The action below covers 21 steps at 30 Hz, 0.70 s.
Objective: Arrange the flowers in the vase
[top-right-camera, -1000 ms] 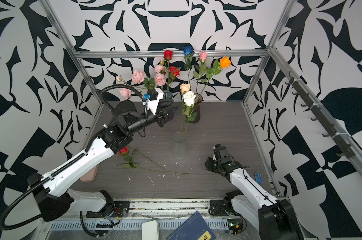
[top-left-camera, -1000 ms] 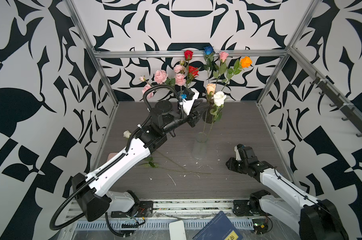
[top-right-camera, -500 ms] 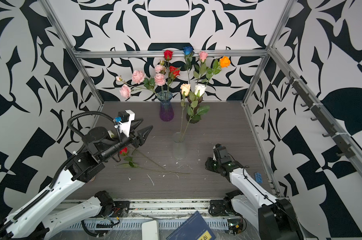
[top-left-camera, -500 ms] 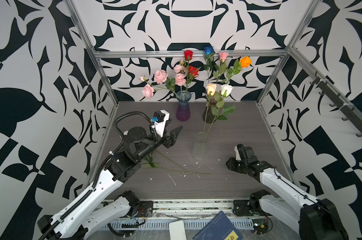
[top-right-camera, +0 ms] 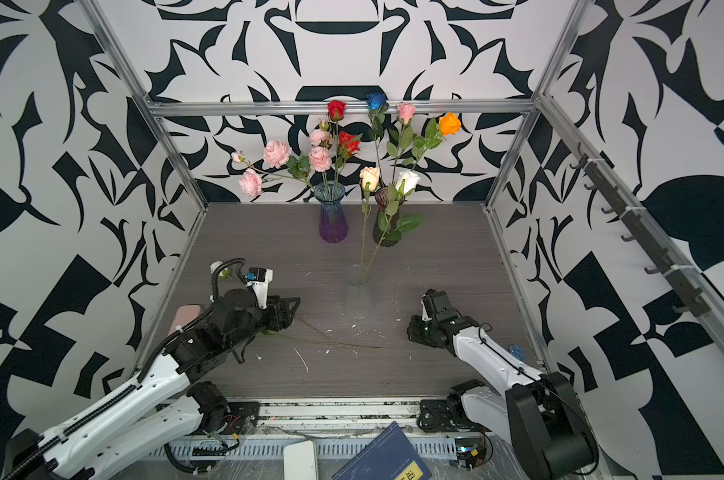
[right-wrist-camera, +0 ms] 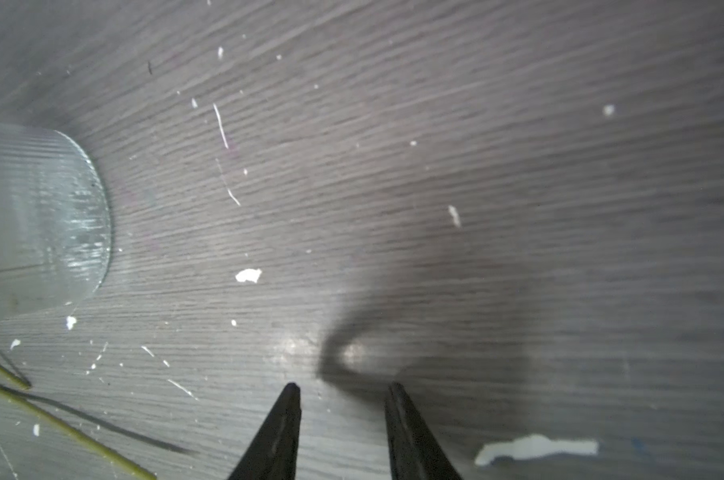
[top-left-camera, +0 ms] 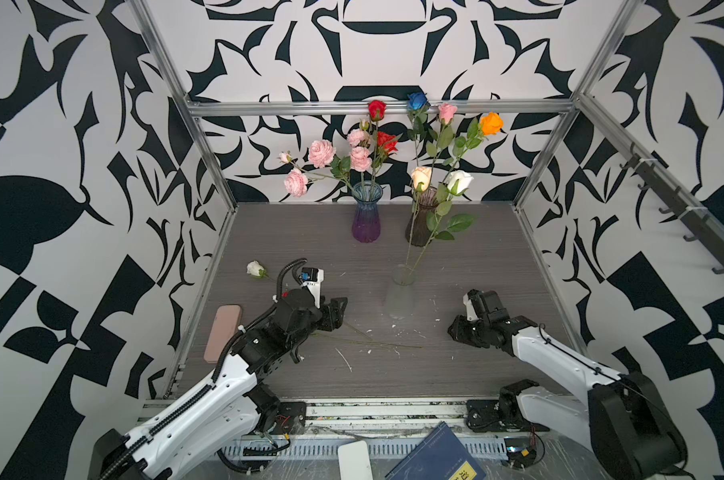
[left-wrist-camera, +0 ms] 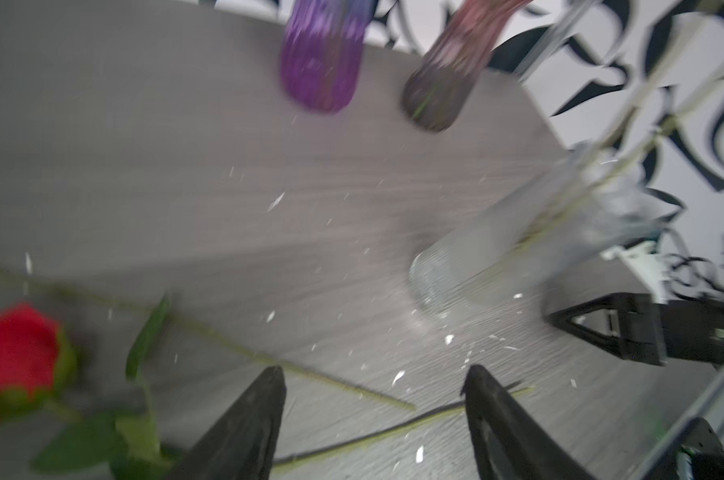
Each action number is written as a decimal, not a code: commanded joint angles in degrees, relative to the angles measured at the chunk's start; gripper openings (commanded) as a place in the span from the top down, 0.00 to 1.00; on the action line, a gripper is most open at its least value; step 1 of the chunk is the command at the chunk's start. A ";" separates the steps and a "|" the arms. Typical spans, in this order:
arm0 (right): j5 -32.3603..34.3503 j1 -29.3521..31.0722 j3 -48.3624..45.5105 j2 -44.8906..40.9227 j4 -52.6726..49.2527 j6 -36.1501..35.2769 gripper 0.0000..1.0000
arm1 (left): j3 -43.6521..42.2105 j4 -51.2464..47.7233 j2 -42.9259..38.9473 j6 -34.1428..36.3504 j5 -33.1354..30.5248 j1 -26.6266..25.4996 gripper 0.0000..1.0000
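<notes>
Flowers mostly stand in vases, two in the clear vase and more behind it. We see a red rose and a white rose lying left of it, unplaced. Our left gripper gapes empty by the red rose's stem, and our right gripper is likewise parted and empty.

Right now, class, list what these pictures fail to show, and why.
- Red rose: blurred in the left wrist view; left arm mostly hides it in both top views.
- Blue book: cut by the bottom edge in both top views.
- Fallen white rose: stem runs behind the arm's cable.
</notes>
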 commanded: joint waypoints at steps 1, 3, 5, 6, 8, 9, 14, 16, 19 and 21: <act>-1.34 0.42 2.22 1.73 0.64 -1.33 0.62 | -1.07 1.98 1.82 -10.23 0.64 0.48 0.25; -1.71 0.41 2.47 2.40 0.71 -1.52 0.62 | -1.80 0.58 2.53 -14.12 0.42 0.48 0.21; -1.66 0.68 2.58 2.75 0.76 -1.59 0.62 | -2.64 -2.11 2.58 -19.90 -1.03 0.47 0.19; -1.63 0.69 2.63 2.87 0.81 -1.60 0.62 | -3.01 -3.65 2.56 -22.37 -1.95 0.48 0.18; -1.78 0.77 2.97 3.68 0.79 -1.68 0.62 | -3.42 -7.16 2.71 -27.22 -3.54 0.64 0.17; -1.79 0.78 3.09 4.00 0.75 -1.69 0.62 | -3.41 -8.62 2.84 -28.75 -3.77 0.88 0.16; -1.32 1.01 3.36 4.56 0.57 -1.69 0.62 | -1.29 -17.89 6.23 -37.34 -1.49 3.39 0.16; -1.03 1.10 3.21 4.11 0.60 -1.60 0.62 | -0.47 -21.15 8.51 -41.39 0.83 4.92 0.16; -0.42 1.21 3.02 3.50 0.55 -1.39 0.62 | 0.08 -22.19 12.58 -44.08 5.48 6.92 0.12; -0.32 1.18 3.01 3.28 0.47 -1.36 0.62 | 0.11 -21.16 14.85 -44.66 6.89 6.89 0.11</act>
